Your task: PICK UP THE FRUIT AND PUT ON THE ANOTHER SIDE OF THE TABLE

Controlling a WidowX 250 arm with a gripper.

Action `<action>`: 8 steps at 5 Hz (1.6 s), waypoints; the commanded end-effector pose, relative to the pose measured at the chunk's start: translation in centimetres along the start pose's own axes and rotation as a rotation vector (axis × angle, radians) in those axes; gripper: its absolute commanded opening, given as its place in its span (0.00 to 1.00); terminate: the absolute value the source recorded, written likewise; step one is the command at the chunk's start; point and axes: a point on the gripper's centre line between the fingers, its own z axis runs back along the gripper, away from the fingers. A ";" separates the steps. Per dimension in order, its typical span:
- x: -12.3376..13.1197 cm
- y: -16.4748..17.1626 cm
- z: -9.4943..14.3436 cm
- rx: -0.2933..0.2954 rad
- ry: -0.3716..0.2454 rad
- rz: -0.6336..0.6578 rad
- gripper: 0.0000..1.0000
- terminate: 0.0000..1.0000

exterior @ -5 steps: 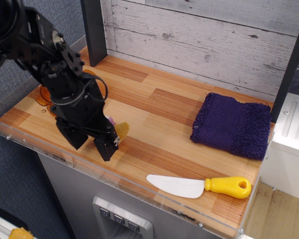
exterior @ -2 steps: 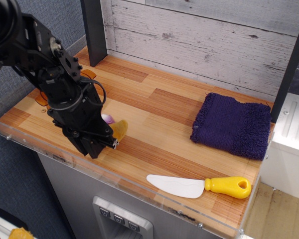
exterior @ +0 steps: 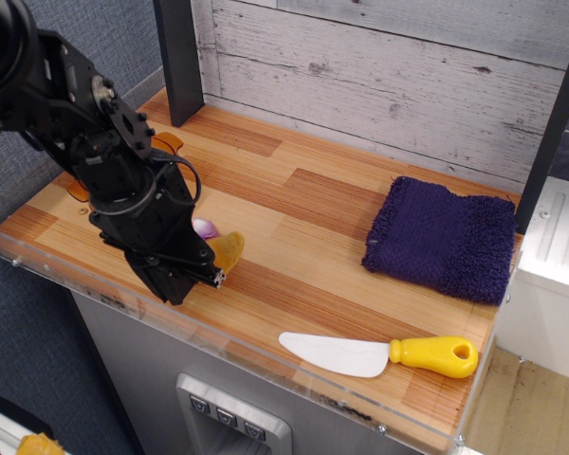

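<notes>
The fruit [exterior: 228, 250] is a small mustard-yellow piece with a purple-and-white top. It lies on the wooden table [exterior: 303, 204] near the front left. My black gripper [exterior: 183, 281] points down at the table's front edge, just left of and in front of the fruit. Its fingers are pressed together. The fruit sits against the outer side of the right finger [exterior: 209, 273], not between the jaws, and the arm hides part of it.
A dark purple cloth [exterior: 444, 237] lies at the right. A white knife with a yellow handle [exterior: 379, 354] lies at the front right. An orange pot [exterior: 76, 186] is mostly hidden behind the arm at the left. A clear acrylic rim [exterior: 266, 365] runs along the front.
The gripper's fingers were spread apart a second ago and have since closed together. The arm shifted slightly left. The fruit has stayed in about the same place on the table.
</notes>
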 end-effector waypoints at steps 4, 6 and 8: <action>4.4 -4.2 9.6 0.102 -0.281 -0.181 0.00 0.00; 8.1 -5.0 10.4 0.070 -0.324 -0.204 0.00 0.00; 11.6 -7.9 7.8 -0.004 -0.295 -0.309 0.00 0.00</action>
